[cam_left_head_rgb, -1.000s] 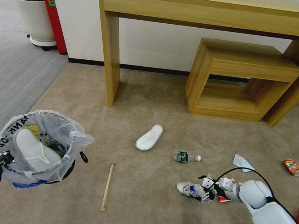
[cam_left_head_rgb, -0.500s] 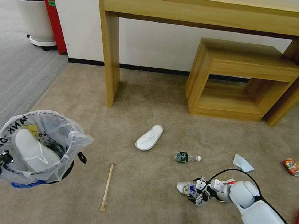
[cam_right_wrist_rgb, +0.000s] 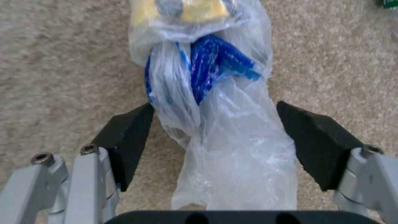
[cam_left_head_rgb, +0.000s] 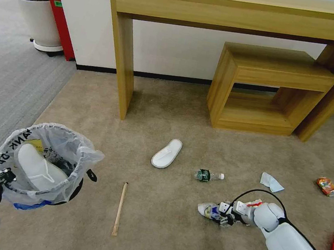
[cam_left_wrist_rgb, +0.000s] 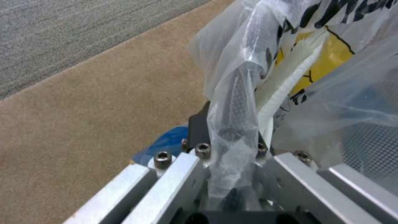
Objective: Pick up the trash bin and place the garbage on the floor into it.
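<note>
Your left gripper (cam_left_wrist_rgb: 232,186) is clamped on the rim and crinkly liner of the trash bin (cam_left_head_rgb: 44,166), holding it clear of the carpet at your near left with one white slipper (cam_left_head_rgb: 38,167) already inside. Keep that hold firm and the bin level while the other arm works.

Your right gripper (cam_right_wrist_rgb: 215,140) is down at the carpet with its fingers (cam_right_wrist_rgb: 128,140) spread wide, one on each side of a crumpled clear plastic wrapper with blue and yellow print. The wrapper lies between the pads but neither seems to press it yet. Centre it between them, then close slowly; crumpled thin plastic will probably give and slide, so grip the bulkier middle rather than the flat tail. Lift only once it is pinched securely.

Farther out on the floor (cam_left_head_rgb: 161,231) lie the wooden stick (cam_left_head_rgb: 120,208), a small green-labelled bottle (cam_left_head_rgb: 208,174), the second slipper (cam_left_head_rgb: 167,153), pale-blue tissue (cam_left_head_rgb: 271,182) and an orange can (cam_left_head_rgb: 327,186).
</note>
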Motion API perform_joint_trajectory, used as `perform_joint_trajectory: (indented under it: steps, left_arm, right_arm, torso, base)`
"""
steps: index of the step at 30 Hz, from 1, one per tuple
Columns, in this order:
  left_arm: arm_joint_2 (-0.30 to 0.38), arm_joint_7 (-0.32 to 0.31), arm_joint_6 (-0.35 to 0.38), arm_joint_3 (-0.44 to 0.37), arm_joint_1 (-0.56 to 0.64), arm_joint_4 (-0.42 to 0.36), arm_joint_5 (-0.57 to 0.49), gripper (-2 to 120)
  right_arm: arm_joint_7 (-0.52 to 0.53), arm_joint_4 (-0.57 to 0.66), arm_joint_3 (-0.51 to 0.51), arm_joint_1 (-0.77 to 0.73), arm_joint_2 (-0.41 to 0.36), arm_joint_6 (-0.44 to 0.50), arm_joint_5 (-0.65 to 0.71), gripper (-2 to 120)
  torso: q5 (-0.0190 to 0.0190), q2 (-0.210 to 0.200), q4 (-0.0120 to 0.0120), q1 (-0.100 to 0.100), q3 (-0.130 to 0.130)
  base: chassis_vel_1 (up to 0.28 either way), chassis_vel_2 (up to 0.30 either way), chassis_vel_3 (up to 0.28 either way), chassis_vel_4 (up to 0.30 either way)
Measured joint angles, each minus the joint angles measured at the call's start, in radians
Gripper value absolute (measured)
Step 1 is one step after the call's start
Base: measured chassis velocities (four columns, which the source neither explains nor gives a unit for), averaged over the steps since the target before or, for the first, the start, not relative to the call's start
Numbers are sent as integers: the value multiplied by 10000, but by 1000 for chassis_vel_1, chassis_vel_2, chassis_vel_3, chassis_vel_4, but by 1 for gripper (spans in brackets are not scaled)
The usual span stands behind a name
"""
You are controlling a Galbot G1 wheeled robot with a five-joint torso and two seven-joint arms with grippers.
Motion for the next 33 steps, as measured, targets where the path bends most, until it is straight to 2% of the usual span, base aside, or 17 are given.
perform_joint_trajectory:
  steps: [7, 10, 11, 12, 14, 15, 16, 18, 19, 22, 24, 26, 28, 29, 33]
  left_arm:
    - [15, 1, 0, 44, -83, 102, 18, 0]
    - [21, 2, 0, 69, -127, 171, 32, 0]
    - [21, 2, 0, 69, -127, 171, 32, 0]
    - [25, 2, 0, 73, -145, 204, 35, 0]
    - [35, 3, 0, 79, -165, 247, 37, 0]
    - [35, 3, 0, 79, -165, 247, 37, 0]
    - [40, 3, 0, 88, -185, 274, 40, 0]
    - [42, 5, 0, 106, -206, 308, 43, 0]
    - [42, 5, 0, 106, -206, 308, 43, 0]
    - [49, 6, 0, 132, -230, 340, 55, 0]
    - [53, 7, 0, 139, -239, 343, 58, 0]
    - [70, 8, 0, 150, -251, 349, 60, 0]
    - [73, 8, 0, 152, -252, 350, 60, 0]
    - [78, 9, 0, 162, -252, 352, 62, 0]
    - [79, 12, 0, 250, -219, 324, 93, 0]
  right_arm:
    - [39, -420, -16, 278, 192, 29, -176, 79]
    - [44, -636, -62, 466, 313, 72, -230, 69]
    - [44, -636, -62, 466, 313, 72, -230, 69]
    - [46, -701, -87, 525, 351, 85, -244, 62]
    - [46, -777, -108, 596, 397, 102, -256, 54]
    - [46, -777, -108, 596, 397, 102, -256, 54]
    - [48, -829, -119, 658, 438, 125, -262, 47]
    - [50, -873, -124, 710, 481, 159, -263, 41]
    - [50, -873, -124, 710, 481, 159, -263, 41]
    - [66, -894, -125, 738, 513, 206, -263, 25]
    - [81, -894, -122, 738, 515, 237, -248, 21]
    - [198, -762, -74, 680, 487, 333, -79, 9]
    - [230, -722, -60, 662, 476, 343, -24, 7]
    - [349, -581, -22, 599, 431, 376, 149, 1]
    - [541, -89, 69, 409, 292, 414, 625, 0]
  torso:
    - [0, 0, 0, 0, 0]
    - [-1, -1, 0, 0, 0]
    - [-1, -1, 0, 0, 0]
    - [-1, 0, 0, 0, 0]
    - [-1, -1, 0, 0, 1]
    - [-1, -1, 0, 0, 1]
    - [-1, 0, 0, 0, 0]
    - [-1, 0, 0, 0, 0]
    - [-1, 0, 0, 0, 0]
    - [-1, 0, 0, 0, 0]
    - [0, 0, 0, 0, 0]
    - [0, 0, 0, 0, 0]
    - [0, 0, 0, 0, 0]
    - [1, 0, 0, 0, 0]
    - [0, 0, 0, 0, 0]
  base:
    - [0, 0, 0, 0]
    - [0, 0, 0, 0]
    - [0, 0, 0, 0]
    - [0, 0, 0, 0]
    - [0, 0, 0, 0]
    - [0, 0, 0, 0]
    - [0, 0, 0, 0]
    - [0, 0, 0, 0]
    - [0, 0, 0, 0]
    - [0, 0, 0, 0]
    - [0, 0, 0, 0]
    - [0, 0, 0, 0]
    - [0, 0, 0, 0]
    - [0, 0, 0, 0]
    - [0, 0, 0, 0]
